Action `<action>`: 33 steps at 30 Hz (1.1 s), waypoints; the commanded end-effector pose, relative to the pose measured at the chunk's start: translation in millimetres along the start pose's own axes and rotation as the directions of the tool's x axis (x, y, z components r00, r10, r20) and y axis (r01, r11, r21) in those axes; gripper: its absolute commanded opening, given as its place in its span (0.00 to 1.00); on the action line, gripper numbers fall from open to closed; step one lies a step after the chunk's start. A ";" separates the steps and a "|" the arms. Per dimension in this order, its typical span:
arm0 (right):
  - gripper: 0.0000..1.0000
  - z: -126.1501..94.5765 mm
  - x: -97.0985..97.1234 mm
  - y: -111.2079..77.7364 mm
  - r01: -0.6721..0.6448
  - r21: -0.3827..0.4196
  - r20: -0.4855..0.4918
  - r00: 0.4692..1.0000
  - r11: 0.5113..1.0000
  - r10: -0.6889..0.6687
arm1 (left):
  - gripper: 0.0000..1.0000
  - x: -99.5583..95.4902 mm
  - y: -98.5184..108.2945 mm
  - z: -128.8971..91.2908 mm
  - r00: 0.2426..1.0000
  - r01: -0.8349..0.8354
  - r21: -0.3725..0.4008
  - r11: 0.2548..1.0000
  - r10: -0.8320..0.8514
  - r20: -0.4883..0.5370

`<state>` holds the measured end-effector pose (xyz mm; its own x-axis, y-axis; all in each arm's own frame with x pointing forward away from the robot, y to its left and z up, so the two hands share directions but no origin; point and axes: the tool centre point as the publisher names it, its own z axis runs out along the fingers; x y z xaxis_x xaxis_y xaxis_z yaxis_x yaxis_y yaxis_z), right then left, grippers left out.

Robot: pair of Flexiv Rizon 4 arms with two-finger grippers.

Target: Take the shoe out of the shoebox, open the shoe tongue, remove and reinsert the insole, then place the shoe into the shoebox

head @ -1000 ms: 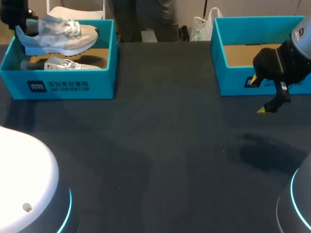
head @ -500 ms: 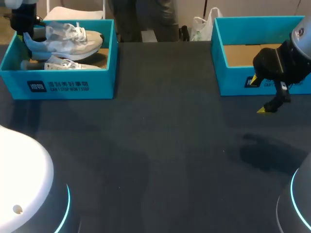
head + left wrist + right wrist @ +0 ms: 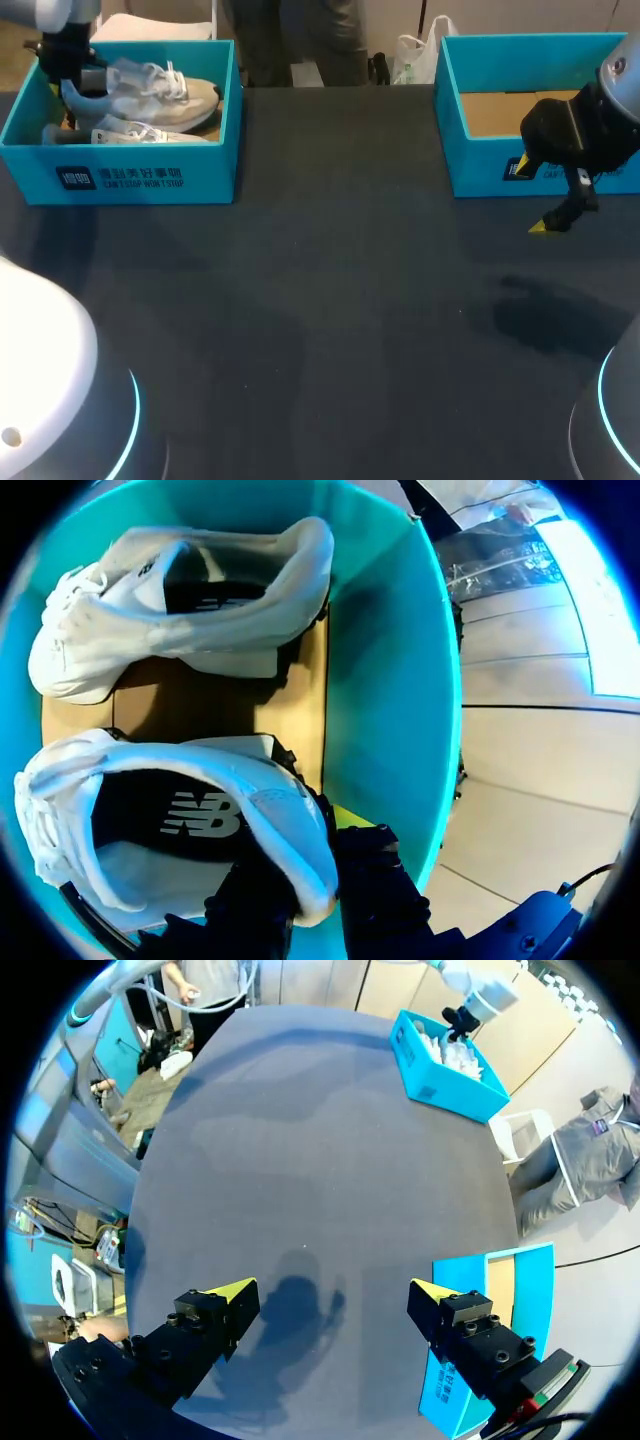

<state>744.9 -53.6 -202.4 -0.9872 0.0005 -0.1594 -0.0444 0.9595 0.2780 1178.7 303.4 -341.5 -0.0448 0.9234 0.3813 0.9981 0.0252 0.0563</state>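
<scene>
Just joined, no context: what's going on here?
Left arm has its jaws shut on the heel of a white shoe, held in the left box next to a second shoe. Right arm hangs over the table beside the right box, jaws open and empty.

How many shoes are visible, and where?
2. The held shoe is gripped at its heel by the left tool, over the left shoebox. The second shoe lies on that box's floor. The right shoebox, partly hidden, shows none.
</scene>
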 end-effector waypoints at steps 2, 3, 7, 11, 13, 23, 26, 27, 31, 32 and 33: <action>1.00 1.3 -0.6 0.1 0.000 0.002 0.000 1.000 1.000 0.000 | 0.00 -5.7 11.1 8.0 1.000 0.002 0.035 0.999 -0.001 -0.020; 1.00 1.3 -0.6 0.1 0.000 0.002 0.000 1.000 1.000 0.000 | 0.00 -6.1 11.4 9.4 1.000 -0.003 0.052 0.999 0.004 -0.022; 1.00 1.3 -0.6 0.1 0.000 0.002 0.000 1.000 1.000 0.000 | 0.00 -6.7 12.2 11.9 1.000 -0.008 0.066 0.998 0.010 -0.028; 1.00 1.3 -0.6 0.1 0.000 0.002 0.000 1.000 1.000 0.000 | 0.07 -6.8 12.2 14.8 0.999 -0.019 0.071 0.997 0.022 -0.040; 1.00 1.3 -0.6 0.1 0.000 0.002 0.000 1.000 1.000 0.000 | 0.11 -6.7 12.7 16.2 0.999 -0.020 0.080 0.997 0.023 -0.037; 1.00 1.3 -0.6 0.1 0.000 0.002 0.000 1.000 1.000 0.000 | 0.43 -2.7 9.1 9.8 0.999 -0.034 0.074 0.997 0.036 -0.022; 1.00 1.3 -0.6 0.1 0.000 0.002 0.000 1.000 1.000 0.000 | 0.42 -2.1 8.0 6.2 0.999 -0.043 0.069 0.997 0.044 -0.016; 1.00 1.3 -0.6 0.1 0.000 0.002 0.000 1.000 1.000 0.000 | 0.42 -1.6 7.7 4.9 0.999 -0.045 0.067 0.997 0.046 -0.013; 1.00 1.3 -0.6 0.1 0.000 0.002 0.000 1.000 1.000 0.000 | 0.44 0.0 7.2 -1.6 0.998 -0.055 0.064 0.996 0.055 0.001; 1.00 1.3 -0.6 0.1 0.000 0.002 0.000 1.000 1.000 0.000 | 0.44 0.2 6.8 -2.8 0.998 -0.058 0.063 0.996 0.058 0.005; 1.00 1.3 -0.6 0.1 0.000 0.002 0.000 1.000 1.000 0.000 | 0.44 0.6 6.2 -4.8 0.998 -0.064 0.064 0.996 0.063 0.016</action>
<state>744.9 -53.6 -202.4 -0.9872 0.0006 -0.1594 -0.0444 0.9595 0.2780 1188.1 300.9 -344.6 0.0136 0.9254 0.3788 0.9996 -0.0039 -0.0263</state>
